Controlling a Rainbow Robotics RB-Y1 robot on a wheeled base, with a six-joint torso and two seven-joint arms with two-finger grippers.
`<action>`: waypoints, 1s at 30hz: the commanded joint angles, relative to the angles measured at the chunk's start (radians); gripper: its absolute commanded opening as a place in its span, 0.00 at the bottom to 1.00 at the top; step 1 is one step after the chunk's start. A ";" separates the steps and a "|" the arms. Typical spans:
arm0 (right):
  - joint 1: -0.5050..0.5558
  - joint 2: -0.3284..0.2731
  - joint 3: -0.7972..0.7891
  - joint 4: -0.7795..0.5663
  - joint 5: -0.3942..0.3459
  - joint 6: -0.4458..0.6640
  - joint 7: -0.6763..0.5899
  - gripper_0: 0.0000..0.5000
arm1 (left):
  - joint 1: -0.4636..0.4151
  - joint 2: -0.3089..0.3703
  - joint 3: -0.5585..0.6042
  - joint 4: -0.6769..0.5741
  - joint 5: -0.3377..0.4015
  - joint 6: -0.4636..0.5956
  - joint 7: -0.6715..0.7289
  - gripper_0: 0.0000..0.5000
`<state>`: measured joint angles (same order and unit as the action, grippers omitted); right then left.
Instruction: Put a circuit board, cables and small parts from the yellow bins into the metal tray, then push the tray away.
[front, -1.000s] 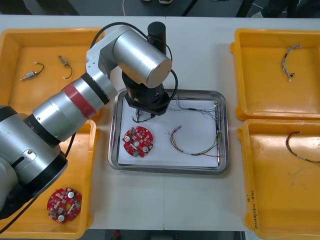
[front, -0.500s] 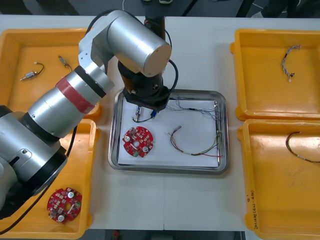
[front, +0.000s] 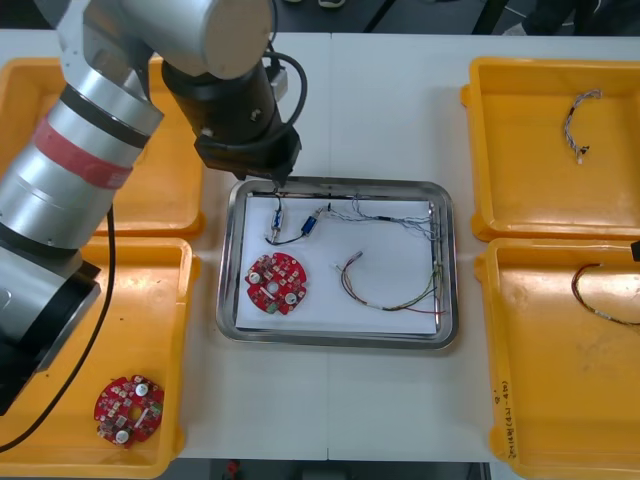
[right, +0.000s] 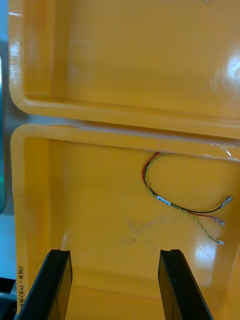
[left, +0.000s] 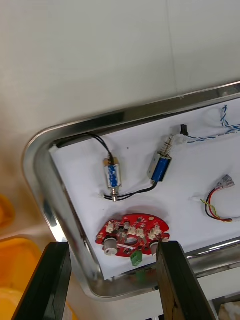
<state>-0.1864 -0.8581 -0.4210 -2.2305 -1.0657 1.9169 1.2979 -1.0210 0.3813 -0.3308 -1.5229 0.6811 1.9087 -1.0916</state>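
The metal tray (front: 448, 300), white inside, holds a red circuit board (front: 276, 283), two small metal parts (front: 275, 222) each with a black cable, a blue and white cable (front: 392, 214) and a red and yellow cable (front: 392, 292). My left gripper (front: 268, 172) hangs above the tray's far left corner. In the left wrist view it (left: 112, 285) is open and empty, with the small metal parts (left: 161, 166) and the circuit board (left: 132, 234) lying beyond its fingers (left: 177, 280). My right gripper (right: 115, 285) stands open over the near right bin (right: 75, 200), short of a red and yellow cable (right: 175, 200).
The near left bin (front: 30, 300) holds another red circuit board (front: 129, 408). A blue and white cable (front: 578, 122) lies in the far right bin (front: 520, 150). My left arm covers much of the far left bin (front: 20, 130). Bare table lies beyond the tray.
My left gripper has risen out of the tray and drawn back toward its far left corner. The two small metal parts now lie uncovered on the tray's white floor.
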 joint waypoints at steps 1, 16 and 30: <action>-0.093 -0.082 0.065 -0.026 -0.048 0.003 -0.048 1.00 | -0.022 0.090 0.070 -0.086 0.041 0.011 0.099 1.00; -0.364 -0.090 0.332 -0.028 -0.148 0.003 -0.035 1.00 | 0.087 0.268 0.231 -0.284 0.078 0.011 0.091 1.00; -0.559 -0.101 0.607 -0.028 -0.174 0.003 -0.011 1.00 | 0.252 0.396 0.371 -0.388 0.147 0.011 0.075 1.00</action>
<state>-0.6800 -0.9178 0.1227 -2.2336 -1.2267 1.9170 1.2969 -0.8075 0.7164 -0.0088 -1.8669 0.8033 1.9132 -1.0916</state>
